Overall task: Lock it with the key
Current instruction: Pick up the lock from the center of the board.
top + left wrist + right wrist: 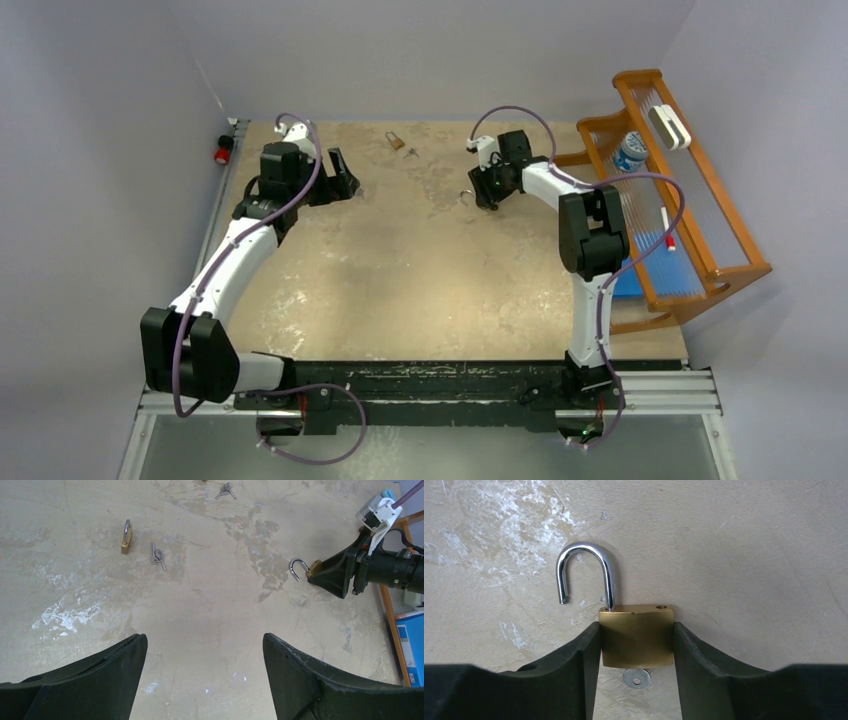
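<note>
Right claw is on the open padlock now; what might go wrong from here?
1. The right claw holds the padlock only by its smooth sides, so it may twist when the shackle is pressed.
2. The key sits deep between the fingers, probably hard for the left claw to reach.

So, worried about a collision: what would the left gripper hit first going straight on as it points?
Probably bare table, depth unclear: the left gripper aims between the loose padlock and the right gripper's open padlock.

Your top view looks down from high at the near edge over the whole table (400, 290). Your left wrist camera faces across it from low down. Your right wrist camera sits close on the padlock (636, 636), which all three views share.
</note>
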